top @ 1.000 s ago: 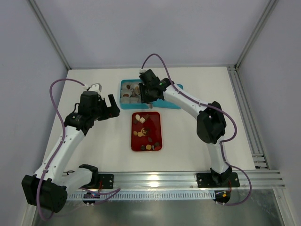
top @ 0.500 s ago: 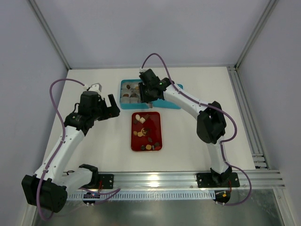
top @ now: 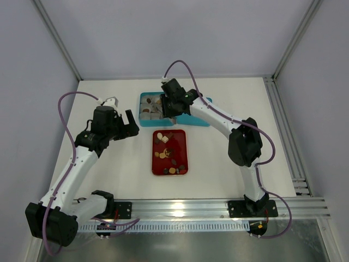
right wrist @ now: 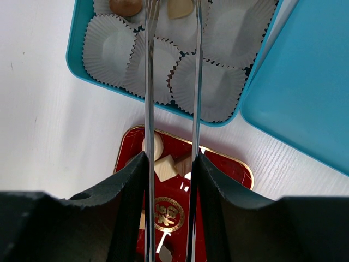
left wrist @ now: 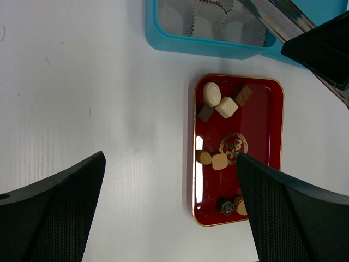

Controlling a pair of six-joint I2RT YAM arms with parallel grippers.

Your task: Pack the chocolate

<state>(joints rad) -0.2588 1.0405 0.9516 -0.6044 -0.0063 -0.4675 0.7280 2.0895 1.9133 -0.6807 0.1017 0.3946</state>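
Two chocolates (right wrist: 125, 5) are seen in cups (right wrist: 109, 46) at the narrowly parted right gripper's (right wrist: 173, 16) tips. Whether one is pinched cannot be told. Most are left on the tray (right wrist: 223, 169) in front of it.

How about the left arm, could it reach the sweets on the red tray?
Probably yes: its open tool hangs beside the tray of sweets, bare table between, and the right arm is over the blue box.

Red tray (left wrist: 262, 125): open from above.
Teal box (right wrist: 72, 52): right gripper (right wrist: 172, 11) holds its thin fingers over the middle cups (right wrist: 109, 46); outer cups uncovered.
Lid (right wrist: 305, 82): flat against the box's right side.
Left gripper (top: 130, 124): over bare table (left wrist: 82, 82), beside the tray.
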